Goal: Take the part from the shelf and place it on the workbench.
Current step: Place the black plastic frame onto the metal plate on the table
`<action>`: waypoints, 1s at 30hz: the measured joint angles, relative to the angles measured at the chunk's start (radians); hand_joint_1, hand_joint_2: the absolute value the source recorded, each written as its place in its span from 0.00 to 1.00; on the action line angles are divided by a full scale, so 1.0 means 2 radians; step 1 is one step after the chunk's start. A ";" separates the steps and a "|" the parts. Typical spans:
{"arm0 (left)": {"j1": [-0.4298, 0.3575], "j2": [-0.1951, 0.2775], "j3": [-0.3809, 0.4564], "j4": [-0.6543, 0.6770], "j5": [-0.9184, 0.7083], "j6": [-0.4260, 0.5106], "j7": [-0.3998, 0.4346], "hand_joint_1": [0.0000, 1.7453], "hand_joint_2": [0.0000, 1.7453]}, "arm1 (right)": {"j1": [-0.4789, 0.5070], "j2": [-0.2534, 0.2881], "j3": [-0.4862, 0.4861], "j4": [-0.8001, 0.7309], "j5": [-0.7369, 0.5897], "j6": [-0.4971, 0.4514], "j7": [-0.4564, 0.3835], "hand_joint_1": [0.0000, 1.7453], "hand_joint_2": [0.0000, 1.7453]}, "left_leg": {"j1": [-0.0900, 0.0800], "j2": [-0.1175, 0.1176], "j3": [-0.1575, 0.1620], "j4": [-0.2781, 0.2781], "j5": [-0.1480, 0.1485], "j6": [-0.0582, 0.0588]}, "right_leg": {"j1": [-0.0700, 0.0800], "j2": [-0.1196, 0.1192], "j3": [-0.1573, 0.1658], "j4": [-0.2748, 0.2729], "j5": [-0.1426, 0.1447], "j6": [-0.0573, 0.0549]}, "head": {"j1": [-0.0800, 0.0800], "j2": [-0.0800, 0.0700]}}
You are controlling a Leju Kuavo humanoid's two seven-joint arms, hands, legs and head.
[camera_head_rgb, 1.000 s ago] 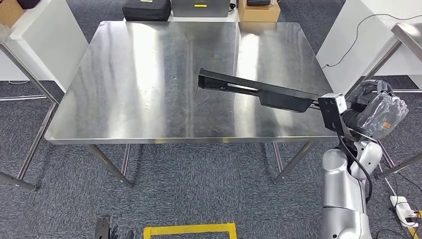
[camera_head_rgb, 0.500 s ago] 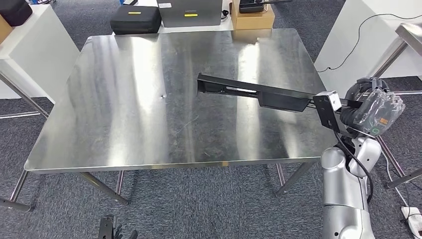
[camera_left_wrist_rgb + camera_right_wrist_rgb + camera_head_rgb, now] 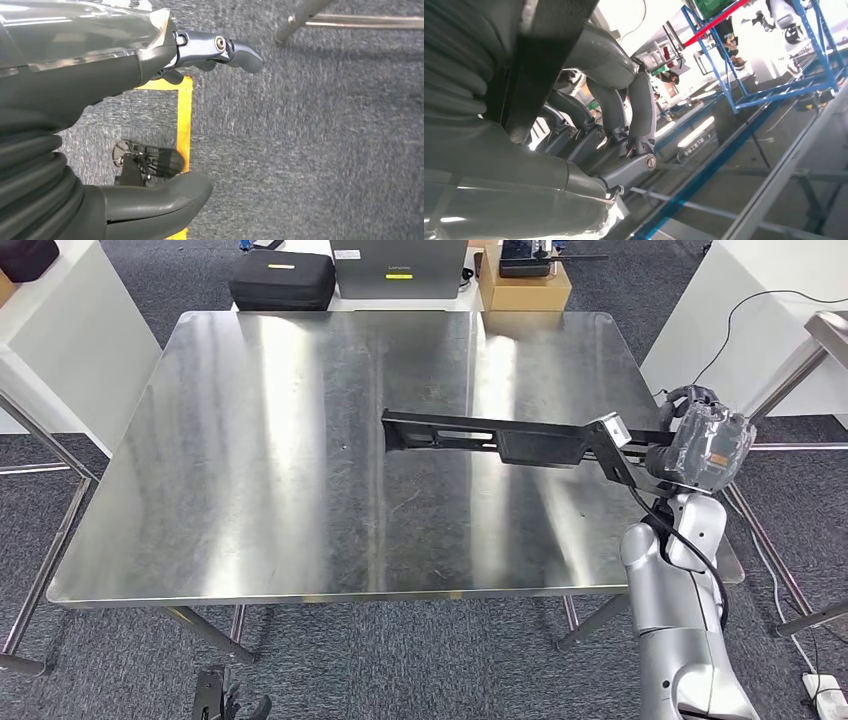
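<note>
My right hand (image 3: 700, 445), wrapped in clear film, grips one end of a long black part (image 3: 500, 438). The part reaches out level to the left over the steel workbench (image 3: 250, 460), hanging above its right half. In the right wrist view the dark fingers (image 3: 619, 120) curl around the black part (image 3: 544, 55). My left hand (image 3: 150, 60) hangs low over grey carpet, fingers apart with nothing between them.
A black case (image 3: 282, 280), a grey box (image 3: 400, 268) and a cardboard box (image 3: 522, 280) stand beyond the bench's far edge. White tables flank it on the left (image 3: 70, 330) and right (image 3: 770, 310). Yellow floor tape (image 3: 184, 120) lies on the carpet.
The whole picture has shifted, so the camera has moved closer to the bench. The right hand has swung the part leftward and further over the benchtop, now more level.
</note>
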 joint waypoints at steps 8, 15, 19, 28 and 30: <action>-0.003 0.000 -0.014 0.000 -0.010 -0.003 -0.004 0.00 1.00 | -0.016 0.000 0.023 0.055 0.048 0.000 0.018 1.00 1.00 | -0.001 0.000 0.001 0.000 -0.001 0.003 | 0.000 0.000 -0.002 -0.002 0.001 0.006 | 0.000 0.000; -0.008 0.001 -0.032 0.000 -0.030 -0.017 -0.003 0.00 1.00 | -0.054 -0.008 0.056 0.154 0.115 0.000 0.060 1.00 1.00 | -0.001 0.000 0.002 0.000 0.001 0.004 | 0.000 0.000 0.001 0.000 0.002 0.008 | 0.000 0.000; -0.011 0.001 -0.043 0.000 -0.035 -0.014 0.003 0.00 1.00 | -0.075 -0.015 0.100 0.204 0.116 0.000 0.085 1.00 1.00 | -0.001 0.000 0.002 0.000 0.001 0.004 | 0.001 0.000 0.001 0.001 0.002 0.008 | 0.000 0.000; -0.012 0.000 -0.054 0.000 -0.029 -0.011 0.010 0.00 1.00 | -0.131 -0.046 0.219 0.230 0.116 0.000 0.180 0.00 0.00 | -0.001 0.001 0.002 0.000 0.001 0.004 | 0.001 0.000 0.001 0.001 0.002 0.008 | 0.000 0.000; -0.012 0.000 -0.054 0.000 -0.028 -0.010 0.010 0.00 1.00 | -0.139 -0.048 0.226 0.231 0.116 0.000 0.180 0.00 0.00 | -0.001 0.001 0.002 0.000 0.001 0.004 | 0.001 0.000 0.001 0.001 0.002 0.008 | 0.000 0.000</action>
